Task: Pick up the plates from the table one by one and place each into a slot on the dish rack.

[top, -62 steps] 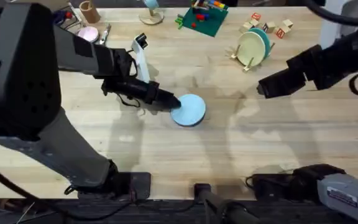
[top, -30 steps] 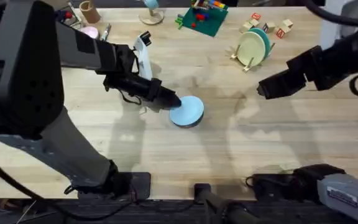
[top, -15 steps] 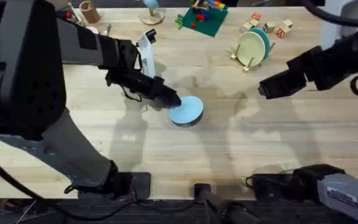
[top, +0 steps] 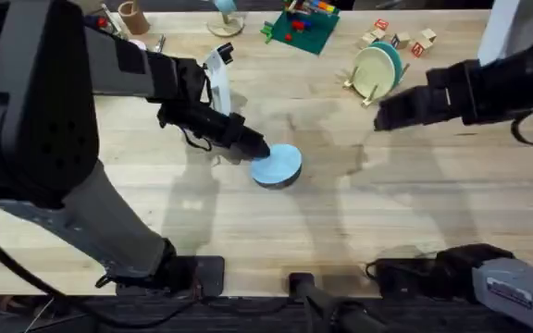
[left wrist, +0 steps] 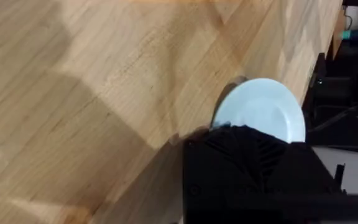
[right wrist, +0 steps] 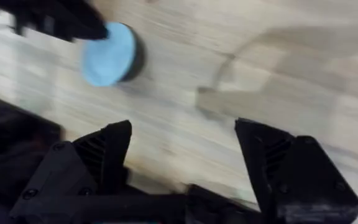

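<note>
Left fingers (top: 259, 154) pinching light blue plate (top: 278, 166) (tilted off table (top: 248, 231)), right fingers (right wrist: 182, 155) spread open.

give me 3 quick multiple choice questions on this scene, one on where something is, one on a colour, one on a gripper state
1. Where is the pale yellow plate?
A. flat on the table
B. upright in the dish rack
C. held by the right gripper

2. What colour is the plate at the left gripper?
A. light blue
B. pink
C. green

3. How is the right gripper?
A. shut on a plate
B. shut on nothing
C. open

Answers:
1. B, it stands on edge between the pegs of the dish rack at the far right of the table.
2. A, the light blue plate sits mid-table with the gripper's tip at its edge.
3. C, the right wrist view shows its fingers spread wide with only table between them.
</note>
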Controlling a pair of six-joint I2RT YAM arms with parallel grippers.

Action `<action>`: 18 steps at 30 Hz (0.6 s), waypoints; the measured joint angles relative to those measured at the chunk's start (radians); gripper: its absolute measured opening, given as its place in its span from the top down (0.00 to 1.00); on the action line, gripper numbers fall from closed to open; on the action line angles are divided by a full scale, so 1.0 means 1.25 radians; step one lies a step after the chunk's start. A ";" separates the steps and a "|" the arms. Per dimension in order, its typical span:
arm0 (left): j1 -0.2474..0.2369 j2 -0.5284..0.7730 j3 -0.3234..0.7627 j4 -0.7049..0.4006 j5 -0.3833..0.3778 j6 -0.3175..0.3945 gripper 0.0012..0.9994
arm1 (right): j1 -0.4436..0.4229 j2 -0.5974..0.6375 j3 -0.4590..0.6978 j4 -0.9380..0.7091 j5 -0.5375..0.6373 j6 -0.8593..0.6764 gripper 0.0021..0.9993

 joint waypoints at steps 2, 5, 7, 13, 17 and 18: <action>0.000 0.000 0.000 0.001 0.000 0.000 0.96 | 0.000 0.000 -0.009 0.014 -0.041 0.042 0.00; 0.000 0.000 0.000 0.001 0.000 0.000 0.96 | 0.000 0.000 -0.047 0.047 -0.089 0.087 0.00; 0.000 0.000 0.000 0.001 0.000 0.000 0.96 | 0.000 0.000 -0.086 0.084 -0.123 0.110 0.00; 0.000 0.000 0.000 0.002 0.000 0.000 0.96 | 0.014 0.000 -0.197 0.200 -0.213 0.159 0.00; 0.000 0.000 0.000 0.002 -0.001 0.000 0.96 | 0.044 0.000 -0.242 0.246 -0.236 0.193 0.00; 0.000 0.000 0.000 0.002 -0.001 0.000 0.96 | 0.051 0.000 -0.250 0.257 -0.239 0.206 0.00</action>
